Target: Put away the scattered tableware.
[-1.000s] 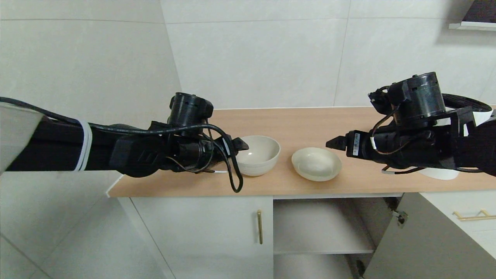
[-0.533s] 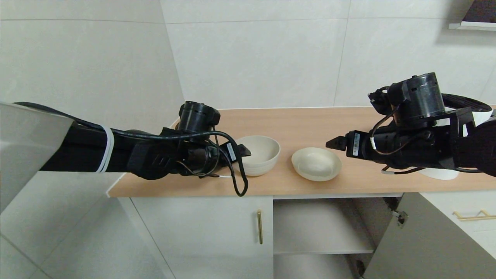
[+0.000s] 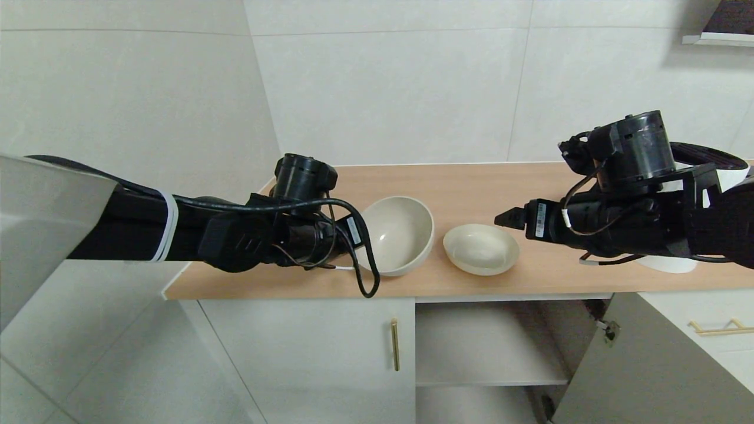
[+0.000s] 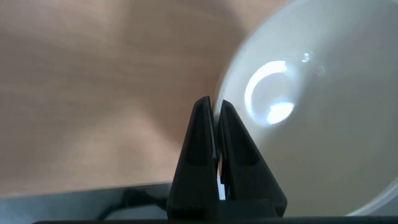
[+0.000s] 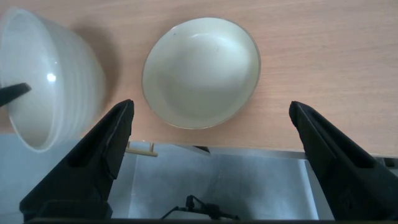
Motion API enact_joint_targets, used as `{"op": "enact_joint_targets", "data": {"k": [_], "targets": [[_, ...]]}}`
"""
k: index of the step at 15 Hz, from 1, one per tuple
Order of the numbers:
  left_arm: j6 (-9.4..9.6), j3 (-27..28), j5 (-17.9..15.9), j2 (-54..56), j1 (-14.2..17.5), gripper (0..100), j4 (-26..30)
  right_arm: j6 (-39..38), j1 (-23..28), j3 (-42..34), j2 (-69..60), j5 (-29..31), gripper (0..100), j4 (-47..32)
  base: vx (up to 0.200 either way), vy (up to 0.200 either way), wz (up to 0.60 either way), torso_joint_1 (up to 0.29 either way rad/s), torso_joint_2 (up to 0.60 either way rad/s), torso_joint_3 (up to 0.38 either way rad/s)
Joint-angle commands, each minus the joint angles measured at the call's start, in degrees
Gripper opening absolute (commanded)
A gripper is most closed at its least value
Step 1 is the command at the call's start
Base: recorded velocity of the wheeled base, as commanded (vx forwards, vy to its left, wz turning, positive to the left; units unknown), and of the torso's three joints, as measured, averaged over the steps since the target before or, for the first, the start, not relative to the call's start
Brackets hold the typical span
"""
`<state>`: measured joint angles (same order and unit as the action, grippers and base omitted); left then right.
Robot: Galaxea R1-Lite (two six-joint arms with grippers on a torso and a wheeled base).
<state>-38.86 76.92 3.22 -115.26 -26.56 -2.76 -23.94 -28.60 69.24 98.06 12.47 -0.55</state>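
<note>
A deep cream bowl [image 3: 402, 234] is tipped up on the wooden counter [image 3: 471, 182], its opening turned toward me. My left gripper [image 3: 357, 229] is shut on its near-left rim; the left wrist view has both fingers [image 4: 200, 134] pinching the rim of the bowl [image 4: 311, 124]. A shallow cream bowl [image 3: 481, 248] lies flat just to its right. My right gripper [image 3: 508, 219] hangs open above the counter, right of the shallow bowl. In the right wrist view that gripper's open fingers frame the shallow bowl [image 5: 200, 71] ahead of them, with the deep bowl [image 5: 50, 81] off to one side.
Below the counter the cabinet is open, with a bare shelf [image 3: 483, 347] and its door [image 3: 648, 365] swung out at the right. The closed door beside it has a gold handle [image 3: 394, 344]. A white dish [image 3: 665, 264] sits under my right arm. Tiled wall stands behind.
My left gripper, already at the deep bowl, shut on its rim; the bowl has tipped up and lifted off its flat seat. The right arm has not moved.
</note>
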Motion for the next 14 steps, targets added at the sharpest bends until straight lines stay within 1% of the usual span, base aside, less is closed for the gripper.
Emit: {"op": "enact_joint_targets", "data": {"k": [1, 4, 7, 8, 10, 14], "targets": [[-0.07, -0.02, 0.03, 0.48, 0.02, 0, -0.06, 0.04, 0.03, 0.28, 0.55, 0.10, 100, -0.15, 0.000, 0.000, 0.00, 0.000, 0.00, 0.000], [0.02, -0.19, 0.03, 0.92, 0.02, 0, 0.12, -0.05, 0.03, 1.16, 2.66, 0.54, 100, -0.59, 0.000, 0.000, 0.00, 0.000, 0.00, 0.000], [0.28, -1.86, -0.32, 4.96, -0.59, 0, 1.17, 0.04, 0.83, 2.39, 7.32, 7.13, 100, -0.33, 0.000, 0.000, 0.00, 0.000, 0.00, 0.000], [0.37, -2.22, -0.32, 5.66, -0.68, 0, 1.17, 0.04, 0.91, 2.83, 8.29, 8.01, 100, -0.33, 0.000, 0.000, 0.00, 0.000, 0.00, 0.000], [0.54, -3.36, -0.41, 7.42, -0.95, 0, 1.17, 0.21, 1.88, 3.36, 10.84, 8.62, 100, -0.51, 0.000, 0.000, 0.00, 0.000, 0.00, 0.000], [0.54, -3.89, -1.20, 8.12, -0.95, 0, 1.09, 0.48, 3.46, 4.32, 15.41, 8.62, 100, -0.33, 0.000, 0.000, 0.00, 0.000, 0.00, 0.000]]}}
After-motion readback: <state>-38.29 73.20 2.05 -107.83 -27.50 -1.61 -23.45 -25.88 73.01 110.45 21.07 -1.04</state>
